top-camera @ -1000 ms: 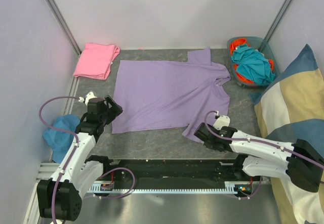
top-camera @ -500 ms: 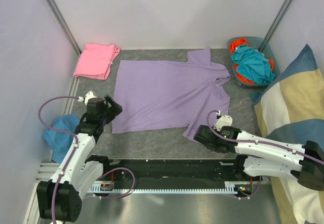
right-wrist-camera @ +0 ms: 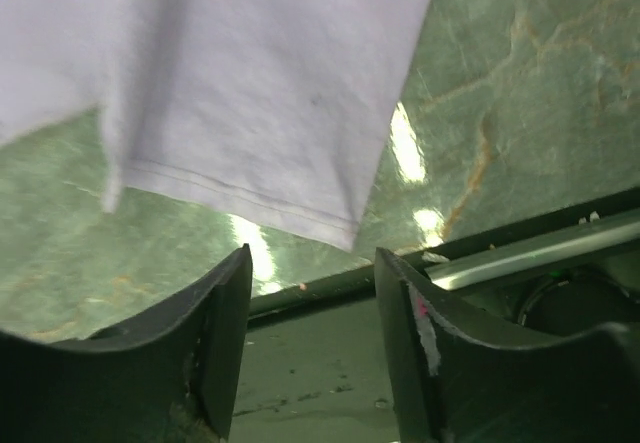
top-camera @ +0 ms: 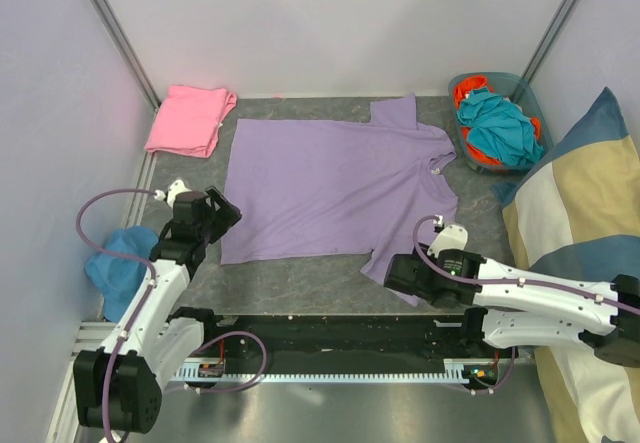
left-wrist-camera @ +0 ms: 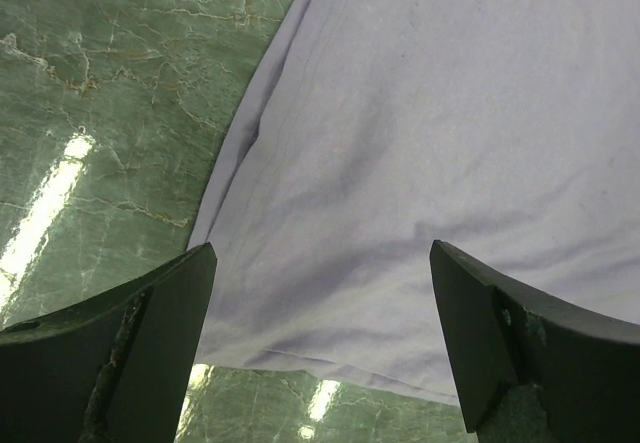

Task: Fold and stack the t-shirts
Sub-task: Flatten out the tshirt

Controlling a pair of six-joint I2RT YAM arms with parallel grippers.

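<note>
The lavender t-shirt (top-camera: 335,188) lies spread flat on the grey table, collar to the right. Its near sleeve (top-camera: 397,260) stretches toward the front edge. My right gripper (top-camera: 395,278) sits at that sleeve's tip. In the right wrist view its jaws (right-wrist-camera: 310,293) stand open with nothing between them, and the sleeve hem (right-wrist-camera: 250,198) lies just beyond the tips. My left gripper (top-camera: 225,213) hovers open over the shirt's bottom left corner (left-wrist-camera: 300,263), holding nothing. The pink t-shirt (top-camera: 190,118) lies folded at the back left.
A basket (top-camera: 500,81) of teal and orange clothes stands at the back right. The striped cushion (top-camera: 580,213) leans along the right side. A blue cloth (top-camera: 120,258) lies at the table's left edge. A black rail (top-camera: 330,331) runs along the near edge.
My right gripper has opened and let go of the near sleeve, after drawing it toward the front edge; the sleeve now lies flat. The left arm has not moved.
</note>
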